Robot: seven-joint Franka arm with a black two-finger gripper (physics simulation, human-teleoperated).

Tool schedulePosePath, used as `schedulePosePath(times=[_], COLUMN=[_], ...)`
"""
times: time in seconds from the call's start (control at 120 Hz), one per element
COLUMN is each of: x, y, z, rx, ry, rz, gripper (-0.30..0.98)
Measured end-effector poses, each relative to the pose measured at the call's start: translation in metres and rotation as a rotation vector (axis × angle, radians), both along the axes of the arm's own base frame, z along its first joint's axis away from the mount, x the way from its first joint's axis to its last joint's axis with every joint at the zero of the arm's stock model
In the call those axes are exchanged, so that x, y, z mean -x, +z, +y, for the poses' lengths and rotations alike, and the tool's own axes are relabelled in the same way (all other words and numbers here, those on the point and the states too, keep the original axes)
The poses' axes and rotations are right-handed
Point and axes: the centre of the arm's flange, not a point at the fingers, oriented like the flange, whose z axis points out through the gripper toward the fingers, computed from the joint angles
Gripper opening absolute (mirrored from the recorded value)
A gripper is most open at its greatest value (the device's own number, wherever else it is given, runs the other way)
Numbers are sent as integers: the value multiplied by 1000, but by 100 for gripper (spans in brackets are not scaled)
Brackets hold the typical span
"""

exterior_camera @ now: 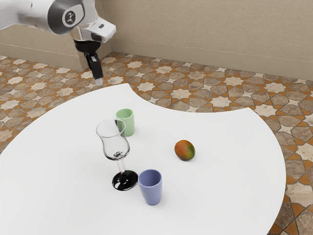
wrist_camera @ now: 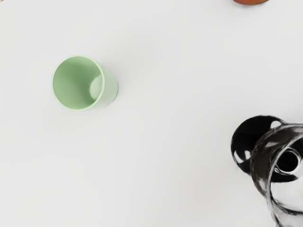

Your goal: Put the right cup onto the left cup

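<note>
One blue cup [exterior_camera: 151,188], likely the right one, stands on the counter [exterior_camera: 225,186] well apart from the raised tool [exterior_camera: 99,82], past the wine glass [exterior_camera: 117,147]; green cup [exterior_camera: 127,123], the stacking target, is nearer. Approach should clear the glass. Can't tell if tool is open or closed.

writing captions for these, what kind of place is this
Perhaps a dining room, simulated: a round-edged white table with a stemmed glass and cups, above a patterned tile floor.
</note>
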Motion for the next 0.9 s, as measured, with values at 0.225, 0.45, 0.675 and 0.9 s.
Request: schedulePosePath(times=[0.225,0.45,0.675,0.9], x=[-1,-1,-12,1], y=[-36,-93,-137,-183], z=[-40,-97,-189,-228], rx=[9,2,-14,-18], ry=[-142,-273,-435,-499], rz=[85,152,155,198], gripper=[69,69,69,69])
